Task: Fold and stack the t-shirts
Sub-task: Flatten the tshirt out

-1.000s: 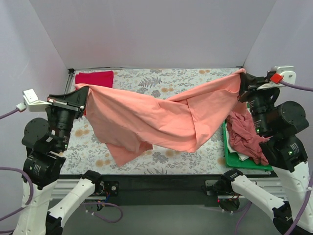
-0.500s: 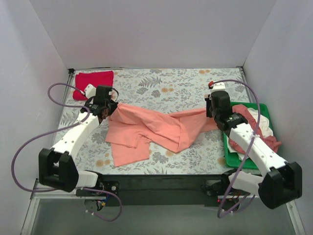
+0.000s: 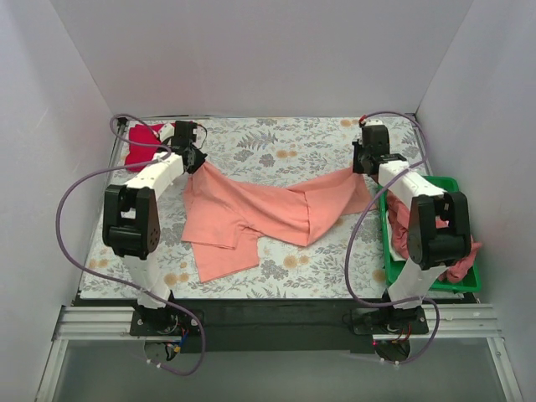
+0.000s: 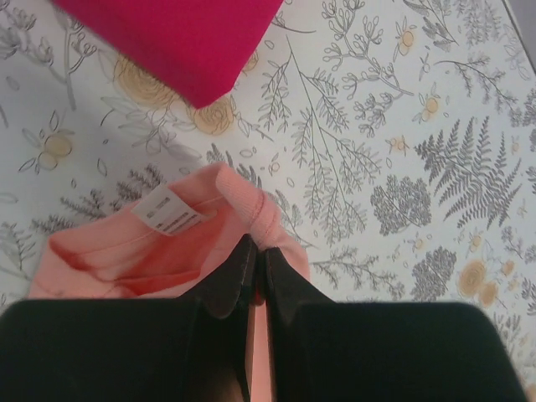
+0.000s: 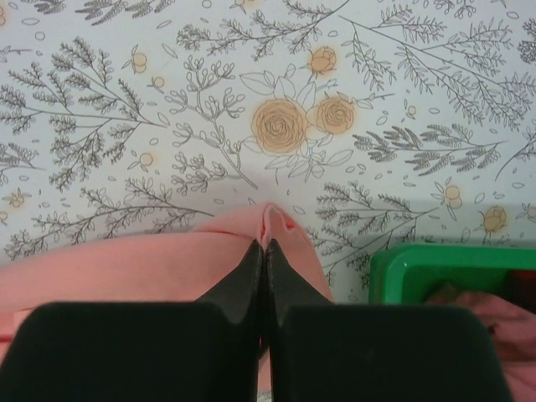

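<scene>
Shirt, salmon pink, lies crumpled across mid-bench, drawn out between both arms, its lower part bunched toward the near left. Left tool pressed together on the collar edge, just beside a white neck label. Right tool pinching a fold at the shirt's far-right corner. Folded red shirt sits at the far-left corner. Green tray at the right edge holds dark-red clothes.
</scene>
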`<control>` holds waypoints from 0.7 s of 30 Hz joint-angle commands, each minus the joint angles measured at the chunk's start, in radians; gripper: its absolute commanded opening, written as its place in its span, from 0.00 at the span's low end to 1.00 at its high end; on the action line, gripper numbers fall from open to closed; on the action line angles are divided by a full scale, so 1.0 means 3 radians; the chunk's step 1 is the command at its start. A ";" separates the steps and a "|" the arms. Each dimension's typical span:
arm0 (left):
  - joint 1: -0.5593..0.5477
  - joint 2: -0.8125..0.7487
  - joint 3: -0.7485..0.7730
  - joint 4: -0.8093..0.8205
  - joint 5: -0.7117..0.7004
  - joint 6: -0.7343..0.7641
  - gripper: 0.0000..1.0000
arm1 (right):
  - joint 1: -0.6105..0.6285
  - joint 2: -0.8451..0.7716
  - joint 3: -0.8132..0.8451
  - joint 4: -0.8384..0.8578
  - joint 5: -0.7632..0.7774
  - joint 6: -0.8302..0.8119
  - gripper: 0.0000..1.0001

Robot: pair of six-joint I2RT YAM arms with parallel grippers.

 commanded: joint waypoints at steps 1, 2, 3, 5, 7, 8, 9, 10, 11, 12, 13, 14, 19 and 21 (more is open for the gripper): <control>0.0066 0.0237 0.0376 -0.0097 0.0053 0.0182 0.00 | -0.0050 0.0171 0.0325 0.0109 -0.0010 -0.0032 0.01; 0.0071 0.0379 0.0457 -0.0163 0.0063 0.0177 0.00 | -0.0055 0.0222 0.0442 0.0069 0.0011 -0.0032 0.04; 0.0071 0.0436 0.0600 -0.0220 0.0089 0.0182 0.01 | -0.0060 0.0309 0.0494 -0.0043 0.0062 -0.0032 0.07; 0.0071 0.0518 0.0718 -0.0363 0.0155 0.0192 0.15 | -0.0060 0.0401 0.0647 -0.0212 0.0118 -0.0047 0.30; 0.0071 0.0493 0.0775 -0.0434 0.0212 0.0207 0.41 | -0.0060 0.0396 0.0684 -0.0320 0.0098 -0.0058 0.48; 0.0071 0.0458 0.0770 -0.0460 0.0227 0.0197 0.45 | -0.0065 0.0346 0.0689 -0.0341 0.0073 -0.0068 0.51; 0.0071 0.0346 0.0755 -0.0481 0.0247 0.0192 0.50 | -0.0060 0.0305 0.0689 -0.0381 0.0007 -0.0073 0.59; 0.0071 0.0274 0.0704 -0.0511 0.0273 0.0192 0.94 | -0.0060 0.0259 0.0684 -0.0402 -0.0040 -0.0068 0.88; 0.0071 0.0187 0.0658 -0.0512 0.0334 0.0197 0.95 | -0.0060 0.0137 0.0669 -0.0417 -0.0096 -0.0058 0.93; 0.0071 0.0004 0.0592 -0.0517 0.0355 0.0197 0.95 | -0.0060 0.0060 0.0648 -0.0428 -0.0177 -0.0043 0.95; 0.0071 -0.0114 0.0525 -0.0547 0.0370 0.0182 0.95 | -0.0060 -0.0022 0.0582 -0.0438 -0.0229 0.0013 0.98; 0.0071 -0.0227 0.0353 -0.0568 0.0380 0.0161 0.95 | -0.0055 -0.0205 0.0536 -0.0433 -0.0290 0.0044 0.98; 0.0066 -0.1105 -0.0455 -0.0853 0.0345 -0.0262 0.96 | -0.0060 -0.0962 -0.0026 -0.0402 -0.0607 0.0249 0.98; 0.0061 -0.1367 -0.0946 -0.0844 0.0401 -0.0396 0.96 | -0.0060 -0.1402 -0.0424 -0.0336 -0.0684 0.0351 0.98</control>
